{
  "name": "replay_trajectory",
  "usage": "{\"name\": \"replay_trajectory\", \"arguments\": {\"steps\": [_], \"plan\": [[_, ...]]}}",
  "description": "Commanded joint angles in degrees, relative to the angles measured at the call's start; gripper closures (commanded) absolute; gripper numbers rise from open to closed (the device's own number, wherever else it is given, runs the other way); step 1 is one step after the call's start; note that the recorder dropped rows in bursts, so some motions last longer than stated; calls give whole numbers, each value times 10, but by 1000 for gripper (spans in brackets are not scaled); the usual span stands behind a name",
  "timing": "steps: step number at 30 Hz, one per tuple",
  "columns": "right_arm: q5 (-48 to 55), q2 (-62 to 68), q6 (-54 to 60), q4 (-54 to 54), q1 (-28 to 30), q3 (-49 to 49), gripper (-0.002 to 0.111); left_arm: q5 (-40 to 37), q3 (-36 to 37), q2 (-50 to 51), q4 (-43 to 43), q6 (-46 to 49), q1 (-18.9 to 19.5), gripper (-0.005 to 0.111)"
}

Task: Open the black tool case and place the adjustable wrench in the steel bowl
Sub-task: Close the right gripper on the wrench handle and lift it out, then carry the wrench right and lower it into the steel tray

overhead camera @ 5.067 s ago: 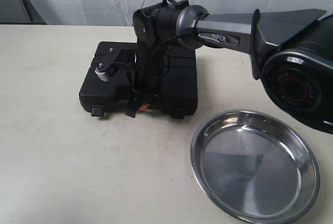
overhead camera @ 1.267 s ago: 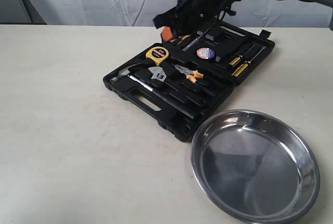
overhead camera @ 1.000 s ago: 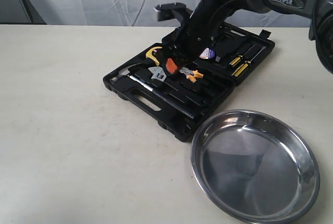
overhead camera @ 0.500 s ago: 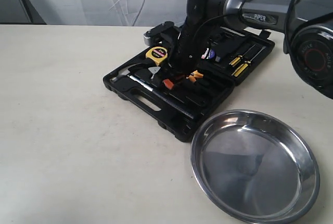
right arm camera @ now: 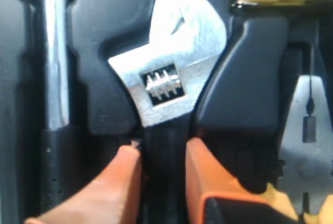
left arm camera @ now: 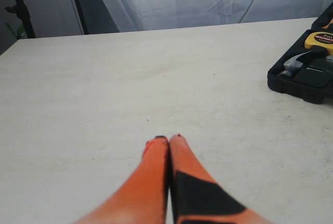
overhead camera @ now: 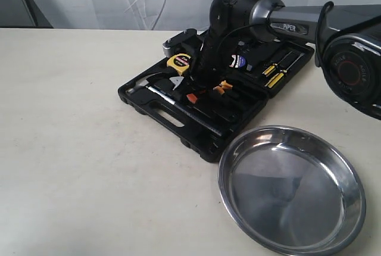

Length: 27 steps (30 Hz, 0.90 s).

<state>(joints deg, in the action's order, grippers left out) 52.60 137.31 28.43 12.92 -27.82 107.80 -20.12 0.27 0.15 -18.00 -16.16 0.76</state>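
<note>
The black tool case (overhead camera: pixel 178 116) lies open on the table, lid (overhead camera: pixel 292 59) folded back. Inside it the adjustable wrench (right arm camera: pixel 171 73) rests in its recess, silver head showing beside the arm (overhead camera: pixel 177 81). My right gripper (right arm camera: pixel 162 148) reaches down into the case, its orange fingers (right arm camera: pixel 125 177) pressed against both sides of the wrench's black handle, just below the head. The steel bowl (overhead camera: pixel 292 190) sits empty in front of the case to the right. My left gripper (left arm camera: pixel 168 138) hovers shut over bare table, with the case corner (left arm camera: pixel 307 81) off to one side.
A steel-headed hammer (overhead camera: pixel 146 83) lies in the case beside the wrench, its shaft (right arm camera: pixel 54 52) running alongside. A yellow tape measure (overhead camera: pixel 180 61), orange-handled pliers (overhead camera: pixel 223 85) and yellow screwdrivers (overhead camera: pixel 274 74) fill other recesses. A white curtain hangs behind the table.
The case went from closed to open. My right gripper came down from above the lid into the tray and settled around the wrench's handle; in the last half second it barely moved.
</note>
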Motion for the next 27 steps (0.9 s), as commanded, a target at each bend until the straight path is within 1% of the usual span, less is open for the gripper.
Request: {"name": "replay_trajectory", "arguments": {"steps": [1,8,11,17,19,21,23,27], "plan": [[12,-2,-1,-6,1,-6,108,6,-3,-1,-3,-2,2,107],[-36,-72,-1,-7,4,-6,108,6,-3,-1,-3,-2,2,107],[-39,-100,-1,-9,4,-6,108,6,-3,-1,-3,-2,2,107],[4,-156,-15,-10,5,-6,108,6,-3,-1,-3,-2,2,107],[42,-172,-47,-26,5,-6,108,6,-3,-1,-3,-2,2,107],[104,-185,-94,-65,5,-11,108,6,-3,-1,-3,-2,2,107],[137,-201,-119,-81,5,-37,108,6,-3,-1,-3,-2,2,107],[68,-267,-141,-81,5,-165,108,6,-3,-1,-3,-2,2,107]]}}
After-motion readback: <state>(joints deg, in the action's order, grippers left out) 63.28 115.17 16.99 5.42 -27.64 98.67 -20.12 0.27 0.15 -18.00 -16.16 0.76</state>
